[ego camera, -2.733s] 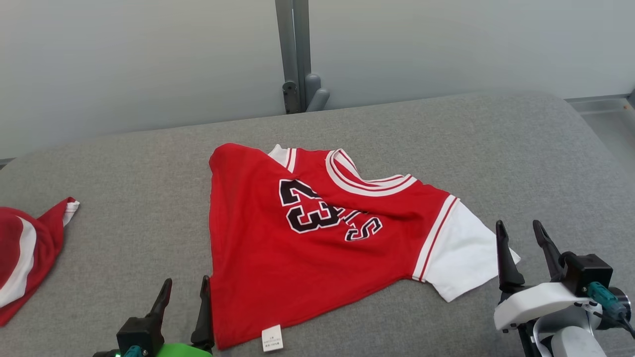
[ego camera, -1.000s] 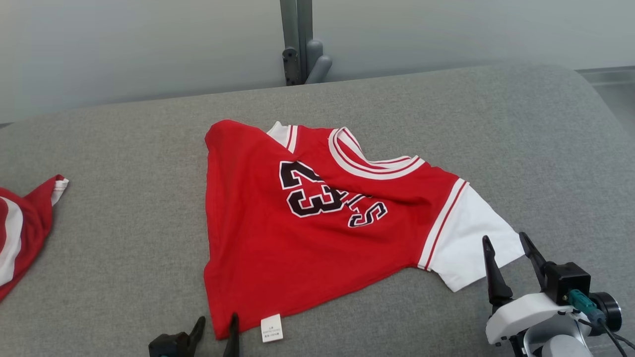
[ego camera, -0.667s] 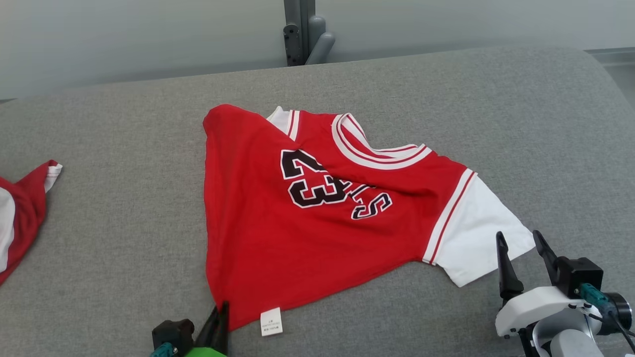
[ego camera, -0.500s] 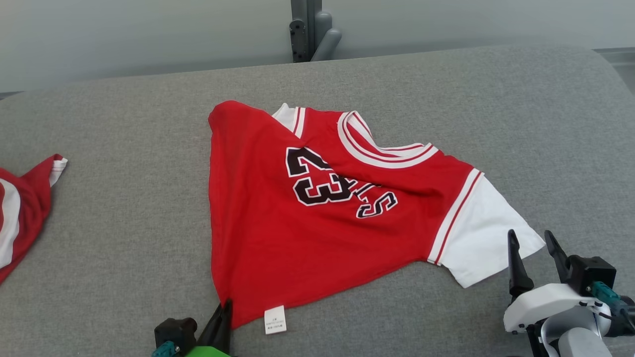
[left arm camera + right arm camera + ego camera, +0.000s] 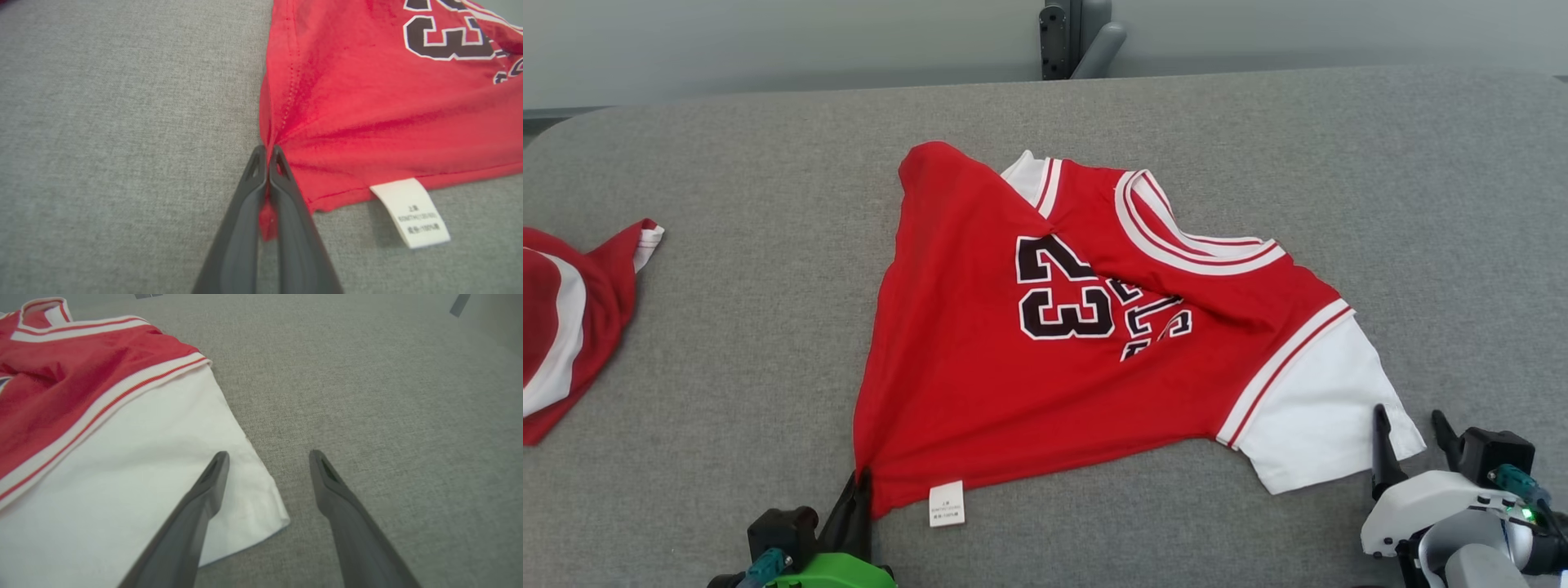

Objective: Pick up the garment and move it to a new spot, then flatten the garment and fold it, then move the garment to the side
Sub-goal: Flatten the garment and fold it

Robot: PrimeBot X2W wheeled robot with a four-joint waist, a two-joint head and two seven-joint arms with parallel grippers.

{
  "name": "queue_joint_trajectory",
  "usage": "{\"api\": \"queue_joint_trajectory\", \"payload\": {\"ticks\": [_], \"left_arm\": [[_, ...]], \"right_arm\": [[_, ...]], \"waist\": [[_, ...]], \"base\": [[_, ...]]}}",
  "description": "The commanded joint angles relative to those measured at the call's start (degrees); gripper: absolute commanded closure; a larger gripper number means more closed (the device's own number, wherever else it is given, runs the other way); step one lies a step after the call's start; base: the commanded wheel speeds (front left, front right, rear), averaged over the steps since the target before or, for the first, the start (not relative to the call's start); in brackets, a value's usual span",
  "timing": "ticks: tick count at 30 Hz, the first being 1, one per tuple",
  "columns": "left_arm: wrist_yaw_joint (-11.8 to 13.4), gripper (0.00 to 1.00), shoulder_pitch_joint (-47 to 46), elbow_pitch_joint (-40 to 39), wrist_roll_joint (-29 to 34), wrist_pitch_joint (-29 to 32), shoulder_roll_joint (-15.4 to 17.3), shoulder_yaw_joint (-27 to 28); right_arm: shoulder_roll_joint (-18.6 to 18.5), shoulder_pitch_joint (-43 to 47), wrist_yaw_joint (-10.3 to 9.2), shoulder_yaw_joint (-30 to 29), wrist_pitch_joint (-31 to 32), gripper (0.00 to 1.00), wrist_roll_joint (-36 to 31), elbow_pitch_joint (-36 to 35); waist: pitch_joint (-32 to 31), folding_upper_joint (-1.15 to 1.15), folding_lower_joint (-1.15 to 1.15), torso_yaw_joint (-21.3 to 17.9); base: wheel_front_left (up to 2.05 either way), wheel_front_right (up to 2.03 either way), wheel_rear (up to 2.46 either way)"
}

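Now, garment [image 5: 1045,359]: red number 23 jersey, rumpled, centre frame in the head view on the grey surface [image 5: 727,245].
Left gripper [image 5: 859,488]: bottom edge, left of centre; fingers pressed together on the jersey's lower-left hem corner, red cloth pinched between them.
Right gripper [image 5: 1409,425]: lower right; fingers apart, holding nothing, one tip over the white sleeve [image 5: 1315,416].
Care tag [image 5: 947,502]: white, on the hem just right of the clamped corner.
Second red garment [image 5: 564,318]: far left edge, well apart.

Left gripper [image 5: 860,483] pinching red jersey [image 5: 980,384] hem corner; right gripper [image 5: 1409,418] spread beside white sleeve [image 5: 1319,416]
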Motion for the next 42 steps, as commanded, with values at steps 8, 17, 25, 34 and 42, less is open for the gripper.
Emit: {"api": "queue_joint_trajectory", "payload": {"ticks": [8, 17, 25, 34, 42], "left_arm": [[-0.37, 1.0, -1.08, -0.06, -1.07, 0.05, 0.35, -0.9], [-2.23, 1.0, -1.31, -5.35, -3.7, 0.03, 0.34, -1.22], [-3.18, 1.0, -5.86, -13.38, -4.23, 0.02, 0.84, -0.23], [-3.17, 1.0, -23.36, -19.27, -11.48, 0.51, 12.12, -6.1], [-3.18, 1.0, -39.72, -20.93, -13.03, 7.06, 18.67, -7.48]], "right_arm": [[-0.05, -0.67, -0.04, 2.09, 0.38, 1.0, 1.03, 10.02], [-0.33, -1.12, -0.04, 6.64, -0.11, 1.0, 9.03, -4.44], [-2.05, -4.69, -0.03, 8.72, -0.12, 1.0, 15.99, -20.46], [-8.06, -15.57, -0.03, 9.09, -0.11, 1.0, 19.79, -30.16], [-13.59, -28.9, -0.03, 10.83, 0.86, 1.0, 21.98, -27.33]], "waist": [[0.11, 0.0, 0.0, 0.38], [-3.65, 0.0, 0.0, -0.35], [-8.49, 0.0, 0.0, -0.61], [-10.52, 0.0, 0.0, -1.24], [-1.78, 0.0, 0.0, -1.69]], "base": [[0.0, 0.0, 0.0], [0.0, 0.0, 0.0], [0.0, 0.0, 0.0], [0.0, 0.0, 0.0], [0.0, 0.0, 0.0]]}}
